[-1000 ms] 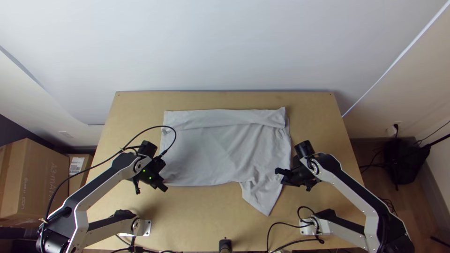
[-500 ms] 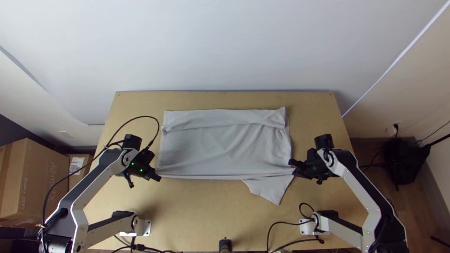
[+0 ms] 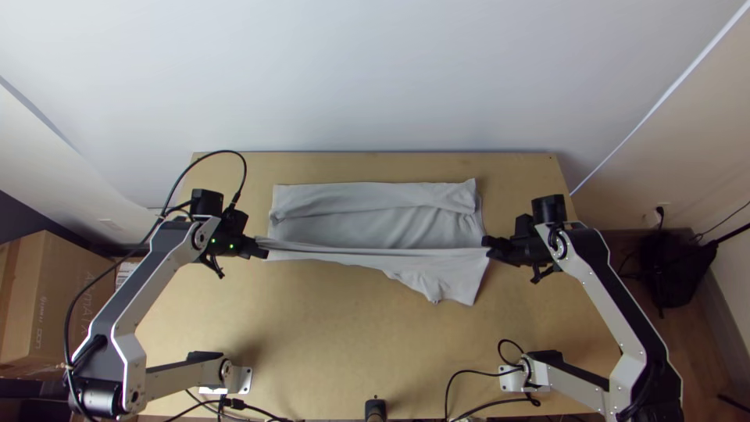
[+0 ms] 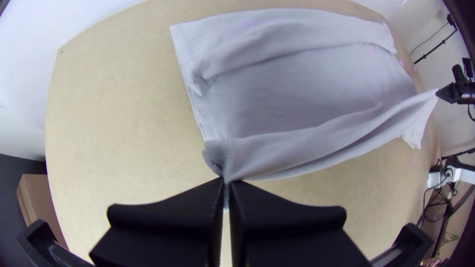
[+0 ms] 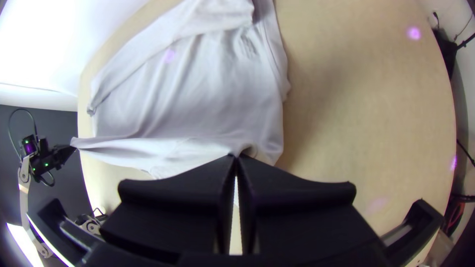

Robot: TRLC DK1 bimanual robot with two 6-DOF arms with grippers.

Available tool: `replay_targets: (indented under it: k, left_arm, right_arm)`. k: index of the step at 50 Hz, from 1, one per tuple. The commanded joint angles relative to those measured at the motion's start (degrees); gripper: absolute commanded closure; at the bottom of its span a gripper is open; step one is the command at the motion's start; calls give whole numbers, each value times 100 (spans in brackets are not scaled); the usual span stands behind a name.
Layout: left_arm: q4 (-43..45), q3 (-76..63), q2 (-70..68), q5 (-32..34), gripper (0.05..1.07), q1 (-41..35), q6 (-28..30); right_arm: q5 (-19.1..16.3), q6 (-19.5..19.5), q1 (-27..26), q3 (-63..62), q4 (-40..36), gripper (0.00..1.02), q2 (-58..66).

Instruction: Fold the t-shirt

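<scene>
In the top view, I see the light grey, roughly rectangular cotton-like t-shirt (image 3: 375, 227) on the flat, light wooden table (image 3: 328, 336), its near side drawn taut between the black, wide-fingered left gripper (image 3: 263, 248) and the matching right gripper (image 3: 487, 247). In the left wrist view, my fingers are closed on cloth beside a seam; I judge it light and limp. In the right wrist view, they pinch a gathered edge; both ends suit me, since the middle could sag

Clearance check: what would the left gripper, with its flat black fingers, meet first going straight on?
Probably the light grey cloth t-shirt: the left gripper grips its edge, and cloth runs on ahead. Depth unclear.
</scene>
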Motion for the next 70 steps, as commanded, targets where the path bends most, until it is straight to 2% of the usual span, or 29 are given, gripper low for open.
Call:
replay_targets:
  k: [1,12,46,58,70]
  left_arm:
    - [91,454,361,18,104,109,-165]
    - [179,1148,985,-34,104,118,-315]
    - [-32,4145,3586,-175,104,197,-763]
    - [-58,4541,4281,-245,104,197,-859]
    - [-49,4435,4562,-316,104,162,-1053]
  right_arm:
    - [49,-114,103,396,191,100,285]
    - [49,-122,226,1151,657,100,970]
    - [58,-61,200,4193,657,100,4249]
    - [233,1,77,4904,657,100,5356]
    - [339,-8,-29,5027,780,100,5927]
